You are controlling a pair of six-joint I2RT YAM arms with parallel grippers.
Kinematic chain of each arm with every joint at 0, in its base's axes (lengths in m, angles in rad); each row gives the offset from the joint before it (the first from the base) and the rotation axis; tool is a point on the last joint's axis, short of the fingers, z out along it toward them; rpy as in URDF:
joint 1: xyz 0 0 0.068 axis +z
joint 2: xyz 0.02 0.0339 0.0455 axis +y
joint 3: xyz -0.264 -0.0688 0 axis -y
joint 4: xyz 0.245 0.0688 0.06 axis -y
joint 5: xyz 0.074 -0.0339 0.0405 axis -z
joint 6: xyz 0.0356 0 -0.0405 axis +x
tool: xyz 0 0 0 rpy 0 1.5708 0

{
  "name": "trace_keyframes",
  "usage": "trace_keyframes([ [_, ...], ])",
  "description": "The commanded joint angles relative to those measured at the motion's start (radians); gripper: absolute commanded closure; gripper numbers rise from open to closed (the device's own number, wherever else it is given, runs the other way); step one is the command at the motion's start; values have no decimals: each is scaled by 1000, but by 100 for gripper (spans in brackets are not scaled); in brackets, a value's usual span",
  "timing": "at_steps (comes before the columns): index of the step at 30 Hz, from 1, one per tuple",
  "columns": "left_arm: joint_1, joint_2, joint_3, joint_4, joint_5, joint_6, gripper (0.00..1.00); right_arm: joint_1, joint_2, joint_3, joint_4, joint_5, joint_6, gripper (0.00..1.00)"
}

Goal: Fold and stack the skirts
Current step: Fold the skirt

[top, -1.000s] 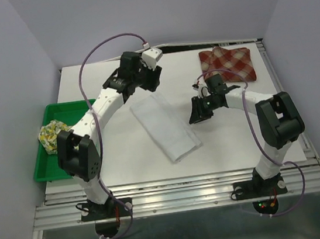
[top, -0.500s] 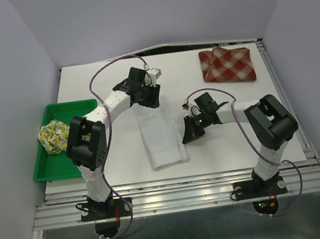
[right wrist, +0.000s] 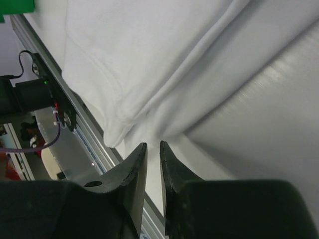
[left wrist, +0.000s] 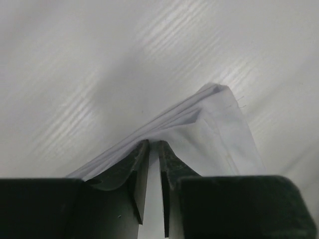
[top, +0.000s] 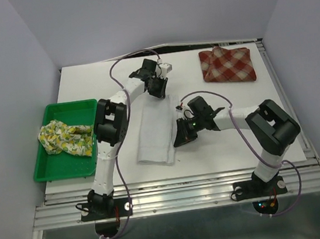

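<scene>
near edge: rail runs just past the near hem of the white skirt (top: 153,135); little room to drag nearward
right end effector (right wrist: 152,147): low at the skirt's near right corner, jaws at a narrow slit, tips touching the hem; cannot tell whether cloth is caught
white skirt: folded to a strip mid-counter, long axis near-to-far, far end leaning slightly right
key relation: strip spans between both end effectors, one at each end; judged next move is a fold along the long axis, far end carried toward near end
open room: bare counter (top: 227,140) to the right of the strip; left side tighter, with the left arm alongside and the green tray (top: 60,167) beyond it
fruit-print skirt (top: 65,139): crumpled in the tray, unfolded, nearer the left arm
left end effector (top: 157,89): at the strip's far end, jaws narrow, opening just above the far hem, empty; cloth nearly flat beneath the tips in the wrist view
plaid skirt (top: 228,64): folded, far right corner, close to the far and right edges, well apart from the strip; right arm nearer; probably the stack spot
risk: thin hem likely to slip from a narrow pinch mid-fold
</scene>
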Motion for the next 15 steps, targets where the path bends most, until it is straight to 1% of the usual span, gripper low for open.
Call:
trace_keyframes([
  [1, 0, 8, 121, -87, 5, 81, 67, -50, -118, 49, 71, 81, 73, 76],
  [2, 0, -41, 113, -82, -2, 86, 55, -71, -132, 62, 54, 100, 78, 74],
  [3, 0, -74, 72, -64, -25, 93, 53, -125, -144, 104, -5, 127, 84, 72],
  [4, 0, -119, 37, -52, -42, 96, 50, -153, -150, 121, -15, 137, 85, 71],
  [5, 0, -227, -5, -35, -66, 90, 48, -177, -157, 136, -26, 158, 90, 68],
  [6, 3, -287, -114, 14, -114, 83, 46, -197, -163, 182, -67, 213, 82, 66],
  [7, 3, -352, -176, 37, -135, 78, 45, -211, -163, 211, -90, 245, 75, 62],
  [8, 3, -477, -232, 56, -160, 77, 42, -220, -161, 240, -109, 272, 64, 60],
  [9, 3, -534, -332, 79, -181, 73, 39, -220, -158, 268, -138, 299, 49, 57],
  [10, 3, -640, -377, 80, -195, 69, 30, -220, -141, 320, -144, 359, 48, 54],
  [11, 1, -689, -458, 79, -197, 61, 27, -220, -126, 346, -150, 370, 48, 54],
  [12, -2, -729, -494, 76, -208, 28, 27, -220, -77, 375, -164, 397, 51, 54],
  [13, -6, -801, -529, 68, -208, 12, 26, -220, -46, 439, -170, 402, 58, 55],
  [14, -13, -835, -562, 65, -205, -5, 25, -220, -13, 472, -176, 401, 59, 55],
  [15, -38, -866, -632, 65, -232, -50, 24, -220, 62, 509, -201, 408, 58, 56],
])
